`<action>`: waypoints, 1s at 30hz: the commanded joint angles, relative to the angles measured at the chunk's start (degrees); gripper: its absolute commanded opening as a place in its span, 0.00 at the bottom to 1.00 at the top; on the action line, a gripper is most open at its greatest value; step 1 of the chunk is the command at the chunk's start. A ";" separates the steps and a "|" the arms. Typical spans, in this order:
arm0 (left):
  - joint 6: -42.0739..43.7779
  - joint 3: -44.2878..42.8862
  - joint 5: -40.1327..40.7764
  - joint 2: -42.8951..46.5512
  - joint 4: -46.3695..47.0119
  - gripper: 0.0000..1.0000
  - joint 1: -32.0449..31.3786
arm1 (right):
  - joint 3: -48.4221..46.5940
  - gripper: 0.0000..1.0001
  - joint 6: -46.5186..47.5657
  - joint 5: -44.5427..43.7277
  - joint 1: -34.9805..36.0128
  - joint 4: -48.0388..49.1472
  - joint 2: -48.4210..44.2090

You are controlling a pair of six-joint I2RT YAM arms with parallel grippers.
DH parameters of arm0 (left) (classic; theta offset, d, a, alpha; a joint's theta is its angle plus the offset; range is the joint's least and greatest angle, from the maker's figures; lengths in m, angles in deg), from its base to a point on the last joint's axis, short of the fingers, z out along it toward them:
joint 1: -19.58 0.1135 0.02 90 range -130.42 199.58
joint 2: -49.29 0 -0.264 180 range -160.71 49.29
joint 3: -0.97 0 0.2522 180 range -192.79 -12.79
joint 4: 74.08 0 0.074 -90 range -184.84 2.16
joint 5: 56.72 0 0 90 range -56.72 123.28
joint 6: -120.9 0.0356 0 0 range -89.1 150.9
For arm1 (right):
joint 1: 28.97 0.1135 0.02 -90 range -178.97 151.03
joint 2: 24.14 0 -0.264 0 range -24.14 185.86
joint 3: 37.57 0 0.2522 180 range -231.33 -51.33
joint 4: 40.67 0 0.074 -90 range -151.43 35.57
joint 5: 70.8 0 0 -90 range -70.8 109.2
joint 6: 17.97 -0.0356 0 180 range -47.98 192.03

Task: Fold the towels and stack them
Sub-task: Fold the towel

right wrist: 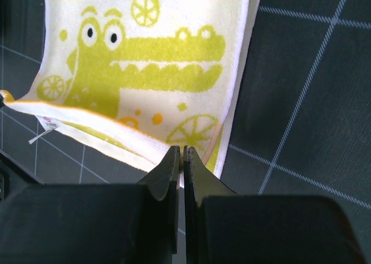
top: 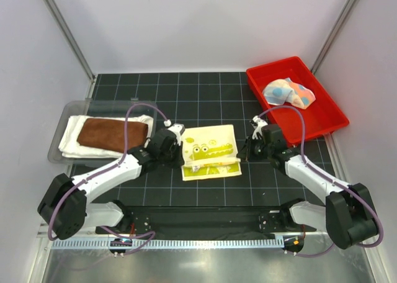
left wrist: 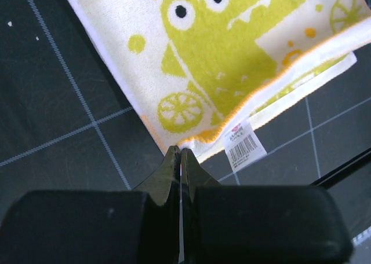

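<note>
1. Left gripper [left wrist: 179,151]: jaws pressed together, pinching the left end of the yellow crocodile towel [top: 209,151] at its turned-over hem.
2. Right gripper [right wrist: 181,152]: closed likewise on the right end (barely a slit between fingers).
3. I see the towel mid-mat [top: 205,103], long axis left-right, snout pointing right.

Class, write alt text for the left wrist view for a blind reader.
Shut black left gripper meets the corner of a cream terry towel printed with a green crocodile, partly folded on a dark gridded mat. A white barcode label pokes out.
</note>
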 commanded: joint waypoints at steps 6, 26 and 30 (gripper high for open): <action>-0.73 0.87 3.82 0.42 0.83 0.31 -1.17 | 3.56 0.32 -4.31 -1.49 0.33 0.07 -2.77; -3.01 -4.76 2.33 -11.44 1.69 0.38 -1.96 | -2.51 0.31 -8.80 -4.03 1.74 -8.64 8.12; -3.98 -0.72 4.95 -12.23 2.93 0.37 -1.96 | -0.84 0.30 -8.97 -8.26 1.74 -9.78 10.31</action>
